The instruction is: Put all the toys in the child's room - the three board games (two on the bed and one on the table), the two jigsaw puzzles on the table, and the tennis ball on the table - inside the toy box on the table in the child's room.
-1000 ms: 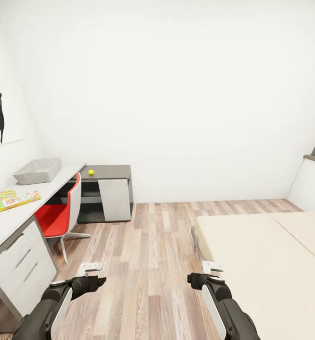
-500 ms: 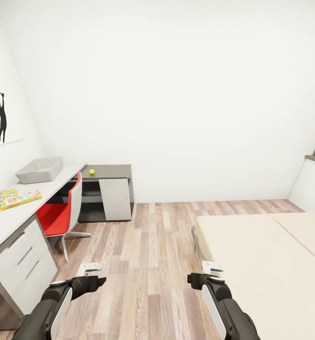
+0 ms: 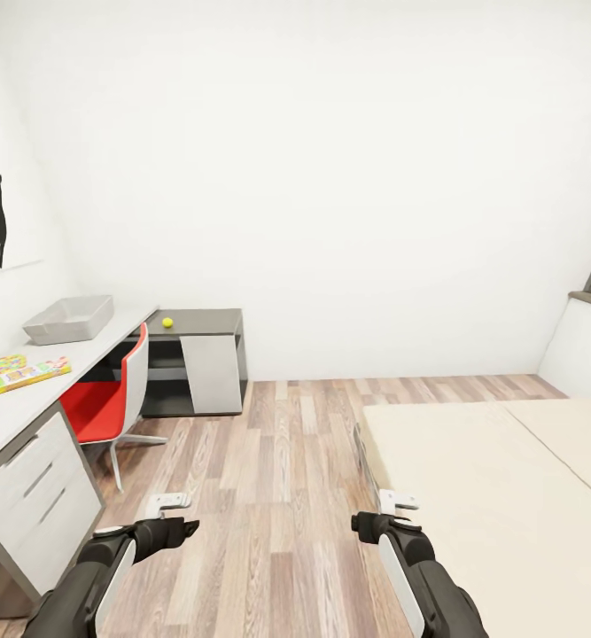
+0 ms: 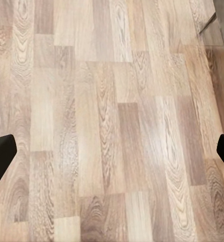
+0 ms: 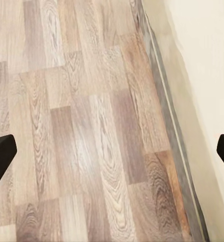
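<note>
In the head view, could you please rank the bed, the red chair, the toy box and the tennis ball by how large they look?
1. The bed, though it is nearest the camera, which inflates it.
2. The red chair.
3. The toy box, farther away, so likely understated.
4. The tennis ball, clearly smallest.

Open wood floor (image 3: 286, 478) is stretching ahead toward 12 o'clock. The red chair (image 3: 109, 403) is blocking the worktop (image 3: 29, 403) at 10 o'clock, and the bed (image 3: 499, 496) is filling 3 o'clock.
</note>
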Available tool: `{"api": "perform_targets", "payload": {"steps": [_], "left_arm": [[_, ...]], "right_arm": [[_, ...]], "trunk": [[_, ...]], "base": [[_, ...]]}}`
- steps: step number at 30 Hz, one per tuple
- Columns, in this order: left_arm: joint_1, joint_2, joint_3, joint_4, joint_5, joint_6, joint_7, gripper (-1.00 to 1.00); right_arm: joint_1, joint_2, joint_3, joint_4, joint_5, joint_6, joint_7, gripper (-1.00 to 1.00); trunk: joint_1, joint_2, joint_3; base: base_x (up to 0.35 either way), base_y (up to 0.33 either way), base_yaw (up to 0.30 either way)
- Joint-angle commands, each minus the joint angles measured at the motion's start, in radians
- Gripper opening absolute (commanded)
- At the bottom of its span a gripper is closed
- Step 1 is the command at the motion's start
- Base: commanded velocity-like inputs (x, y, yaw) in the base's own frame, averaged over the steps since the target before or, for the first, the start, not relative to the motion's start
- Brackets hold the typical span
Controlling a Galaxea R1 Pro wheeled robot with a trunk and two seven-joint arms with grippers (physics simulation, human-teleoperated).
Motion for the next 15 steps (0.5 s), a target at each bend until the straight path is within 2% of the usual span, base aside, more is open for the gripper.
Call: {"api": "perform_targets", "payload": {"steps": [1,7,15], "left_arm": [[-0.001,0.0,0.002,-0.001,-0.001,0.006,-0.005,1.0],[-0.001,0.0,0.001,-0.001,-0.001,0.006,-0.005,1.0],[-0.001,-0.001,0.001,-0.001,-0.001,0.006,-0.005,1.0]], "right_arm": [[-0.001,0.0,0.002,-0.001,-0.011,0.003,-0.01,1.0],[-0.001,0.0,0.002,-0.001,-0.011,0.003,-0.01,1.0],[-0.001,0.0,0.012,-0.001,-0.011,0.003,-0.011,1.0]], "trunk": [[0.0,-0.002,-0.002],[0.0,-0.002,-0.002],[0.0,-0.002,-0.002]], "base": [[0.0,-0.008,0.0],[0.0,-0.01,0.032],[0.0,-0.108,0.111]]}}
